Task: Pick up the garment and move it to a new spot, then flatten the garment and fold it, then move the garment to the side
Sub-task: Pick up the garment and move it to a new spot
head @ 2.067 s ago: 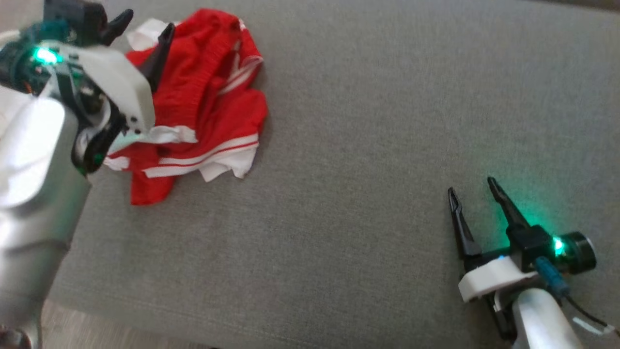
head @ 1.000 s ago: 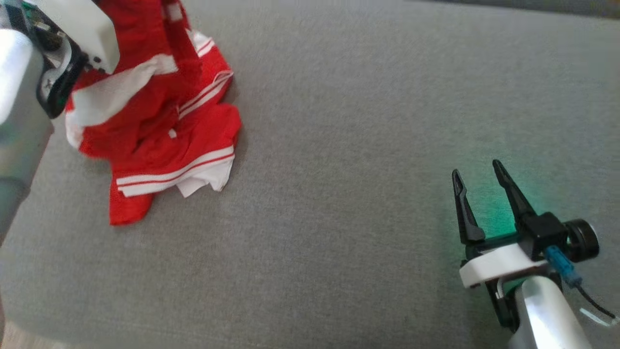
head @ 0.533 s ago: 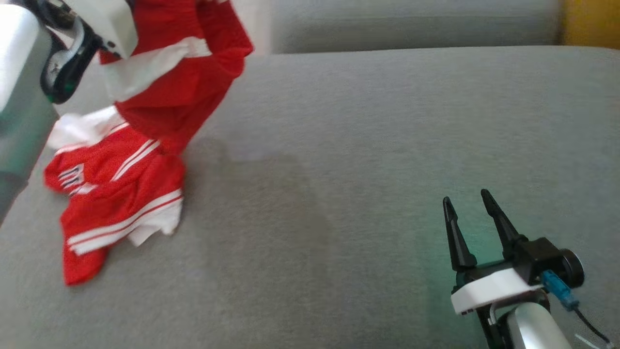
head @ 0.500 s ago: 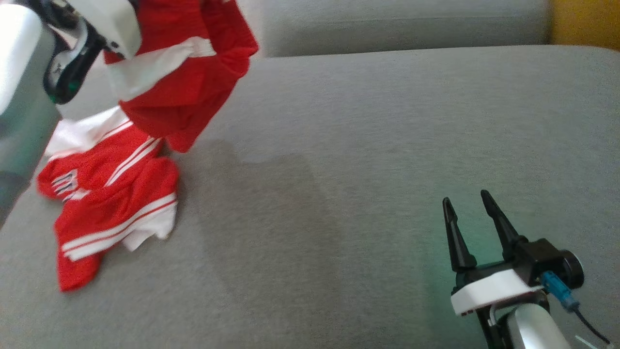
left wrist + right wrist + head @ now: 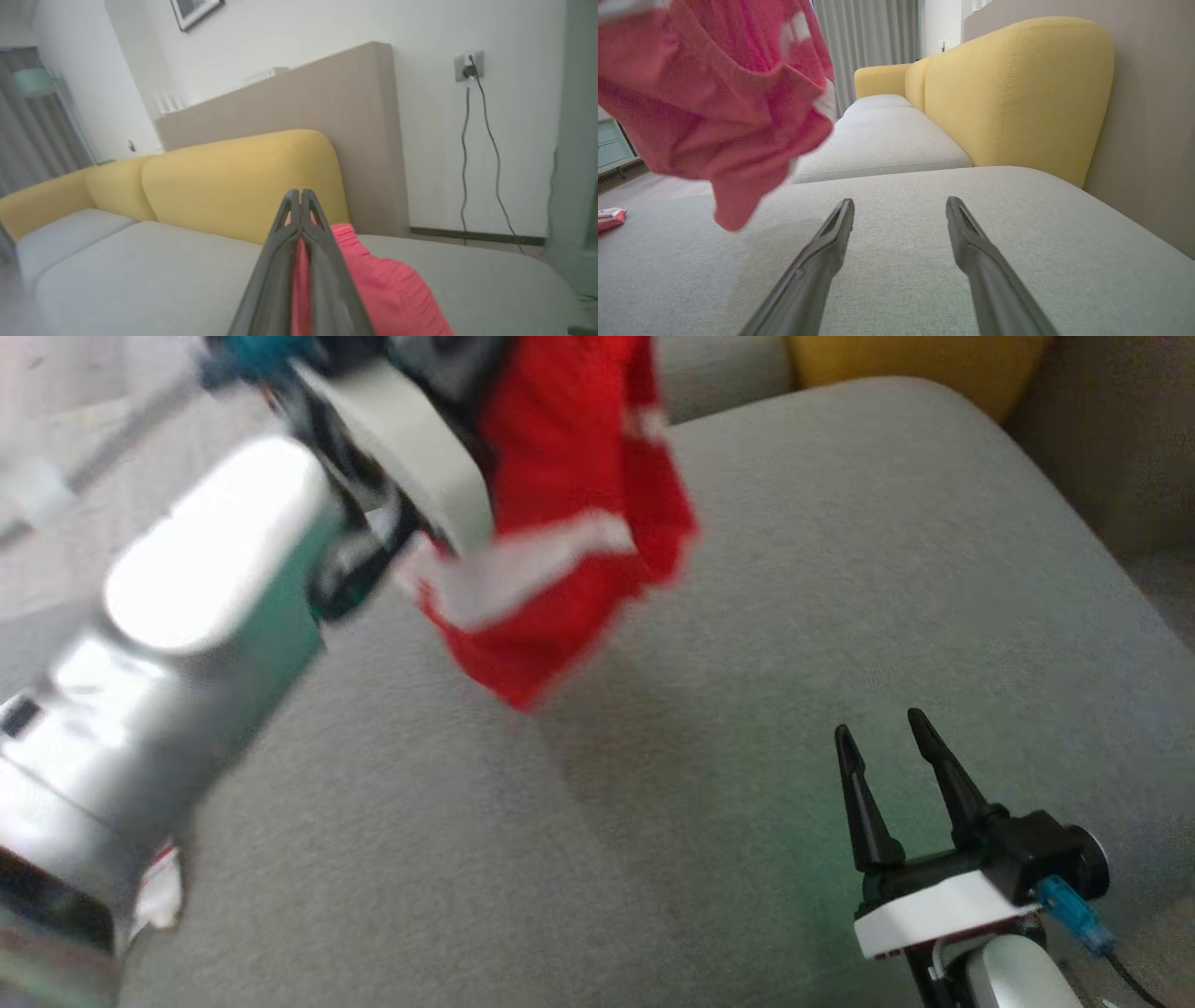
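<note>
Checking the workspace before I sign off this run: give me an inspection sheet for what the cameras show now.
Surface: grey sofa cushion, smooth.
Job's things: red garment hanging from the left pincer, lifted above the cushion.
Clutter: second red-and-white garment on the cushion, mostly out of view; separate from the held garment.
Pincers: left pincer shut on the garment; right pincer open, empty, low above the cushion.
Cables: two dark cables hanging from a wall socket; blue plug with a thin wire at the right wrist.
Surroundings: yellow backrest, grey curtain, framed picture.
</note>
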Available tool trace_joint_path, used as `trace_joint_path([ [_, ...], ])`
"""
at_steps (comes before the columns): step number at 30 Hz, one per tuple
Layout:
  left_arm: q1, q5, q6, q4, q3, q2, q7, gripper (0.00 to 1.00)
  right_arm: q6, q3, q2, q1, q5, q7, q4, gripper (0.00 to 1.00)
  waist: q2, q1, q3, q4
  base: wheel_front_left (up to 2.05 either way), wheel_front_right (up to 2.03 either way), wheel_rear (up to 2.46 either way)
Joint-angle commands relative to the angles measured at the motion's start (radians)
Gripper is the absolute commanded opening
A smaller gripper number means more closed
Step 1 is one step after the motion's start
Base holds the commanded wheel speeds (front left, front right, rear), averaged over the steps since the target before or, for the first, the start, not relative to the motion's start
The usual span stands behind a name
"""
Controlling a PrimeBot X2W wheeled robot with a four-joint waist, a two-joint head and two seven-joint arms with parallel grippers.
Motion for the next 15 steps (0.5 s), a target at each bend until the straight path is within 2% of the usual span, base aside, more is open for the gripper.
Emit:
trace_joint_path([
  [1,0.005,-0.013,0.002,-0.012,0.015,0.024,-0.009,0.0,0.007,0.029,-0.002,-0.023,0.009,-0.004,-0.041,1.0,-0.0001,0.0001,0.017,-0.047,0.0,0.0,0.0],
  [7,0.195,-0.034,0.002,0.063,-0.059,-0.004,-0.055,0.0,0.007,0.04,-0.002,-0.034,0.017,-0.004,-0.049,1.0,-0.0001,0.0001,0.056,-0.064,0.0,0.0,0.0],
  [13,0.355,-0.052,0.013,0.173,-0.08,-0.033,-0.16,0.0,0.007,0.042,-0.002,-0.037,0.019,-0.004,-0.045,1.0,-0.0001,0.0001,0.082,-0.039,0.0,0.0,0.0],
  [14,0.381,-0.055,0.017,0.191,-0.078,-0.041,-0.187,0.17,0.007,0.04,-0.002,-0.037,0.02,-0.004,-0.045,1.0,-0.0001,0.0001,0.084,-0.028,0.0,0.0,0.0],
  [15,0.405,-0.061,0.027,0.206,-0.069,-0.05,-0.212,1.0,0.007,0.036,-0.002,-0.036,0.021,-0.004,-0.044,1.0,-0.0001,0.0001,0.085,-0.014,0.0,0.0,0.0],
])
